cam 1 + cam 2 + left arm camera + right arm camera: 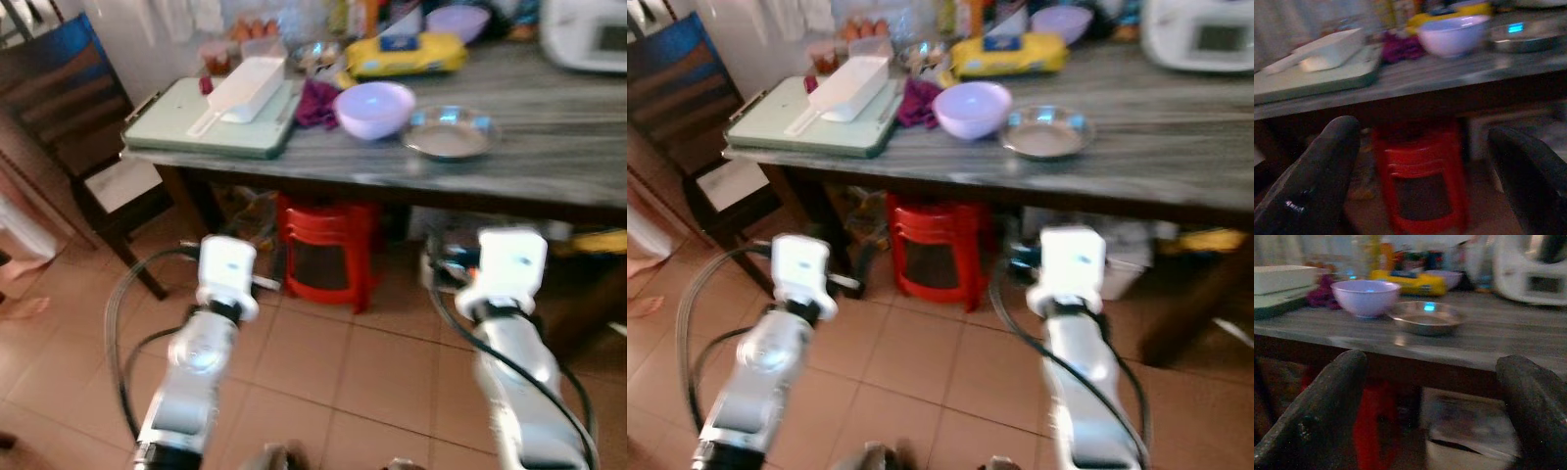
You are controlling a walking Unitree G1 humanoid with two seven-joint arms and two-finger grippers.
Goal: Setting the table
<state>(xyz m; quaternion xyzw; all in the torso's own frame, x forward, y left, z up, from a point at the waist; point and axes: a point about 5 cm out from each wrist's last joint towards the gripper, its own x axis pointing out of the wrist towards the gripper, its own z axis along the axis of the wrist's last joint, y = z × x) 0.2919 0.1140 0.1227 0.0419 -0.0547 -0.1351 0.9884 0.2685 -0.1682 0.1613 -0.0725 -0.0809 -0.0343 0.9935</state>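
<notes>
Table (549,157) stood before me, grey-topped and crowded, with a red stool (328,250) tucked beneath and a dark chair (73,117) at its left end. On it lay a pale green tray (186,122) bearing a white box (250,83), then the lilac bowl (375,108) with the steel dish (451,134) just beside it. To set places well, I judged I should step closer, reach an arm over the edge and take the bowl by its rim, keeping clear of the dish. Both arms reached forward with the grippers above tabletop height. My left gripper (1420,181) was spread wide and empty; my right gripper (1430,406) likewise gaped, holding nothing.
</notes>
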